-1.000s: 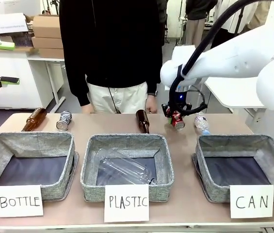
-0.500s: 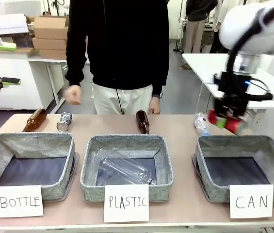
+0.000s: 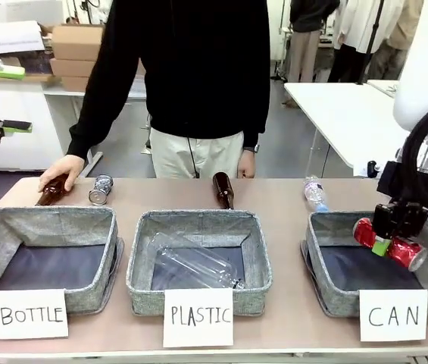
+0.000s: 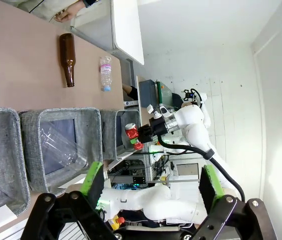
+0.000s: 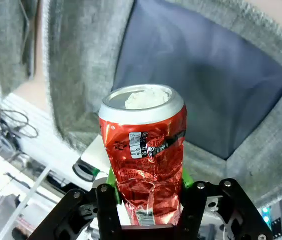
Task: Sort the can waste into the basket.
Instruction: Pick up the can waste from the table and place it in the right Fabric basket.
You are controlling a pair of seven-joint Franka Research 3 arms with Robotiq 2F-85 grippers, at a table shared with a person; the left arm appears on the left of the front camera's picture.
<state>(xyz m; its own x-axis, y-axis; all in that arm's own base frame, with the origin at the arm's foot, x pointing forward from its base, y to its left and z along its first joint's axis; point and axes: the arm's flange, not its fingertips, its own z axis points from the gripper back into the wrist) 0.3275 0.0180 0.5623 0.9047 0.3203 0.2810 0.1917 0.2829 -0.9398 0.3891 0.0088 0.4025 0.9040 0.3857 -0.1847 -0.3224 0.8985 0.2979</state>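
basket (image 3: 342,220) signed can lies below red can (image 3: 407,252) pinched in right gripper (image 3: 382,244); left gripper (image 4: 150,175) spread; plastic bottle (image 3: 313,191) behind it.

At 3 o'clock in the front view the basket (image 3: 348,221) runs off the picture's edge, and its sign (image 3: 392,314) covers part of the front wall. The red can (image 3: 408,252) hides most of the green pads of the right gripper (image 3: 384,241). At 9 o'clock a hand (image 3: 60,171) covers 1 brown bottle (image 3: 49,193) at its far end. The print on the silvery can (image 3: 101,188) is too small to read.
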